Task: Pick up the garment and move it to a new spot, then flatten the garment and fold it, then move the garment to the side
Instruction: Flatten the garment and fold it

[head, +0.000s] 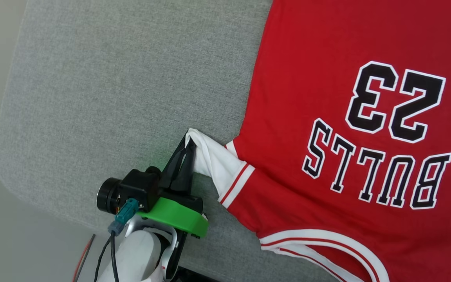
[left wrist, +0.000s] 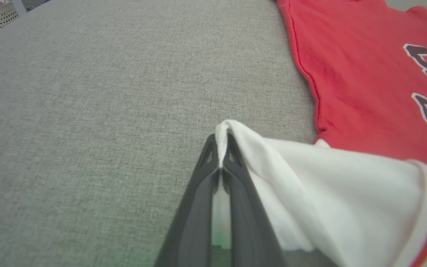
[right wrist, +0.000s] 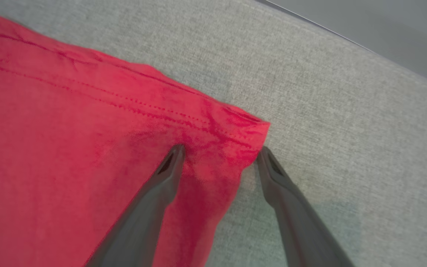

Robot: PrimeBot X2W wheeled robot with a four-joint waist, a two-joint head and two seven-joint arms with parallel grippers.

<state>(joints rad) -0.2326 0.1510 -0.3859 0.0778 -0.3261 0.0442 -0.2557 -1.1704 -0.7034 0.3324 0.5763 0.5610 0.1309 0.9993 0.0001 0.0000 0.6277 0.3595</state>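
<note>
The red garment lay flat on the gray pad, its right side and neck cut off by the picture edge. The left gripper pinched the white sleeve by its tip, hiding some of it. The right gripper stood spread wide over a red corner.

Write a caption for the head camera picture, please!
The left tool pinches the white sleeve of a red Bulls 23 shirt lying on grey fabric.
</note>
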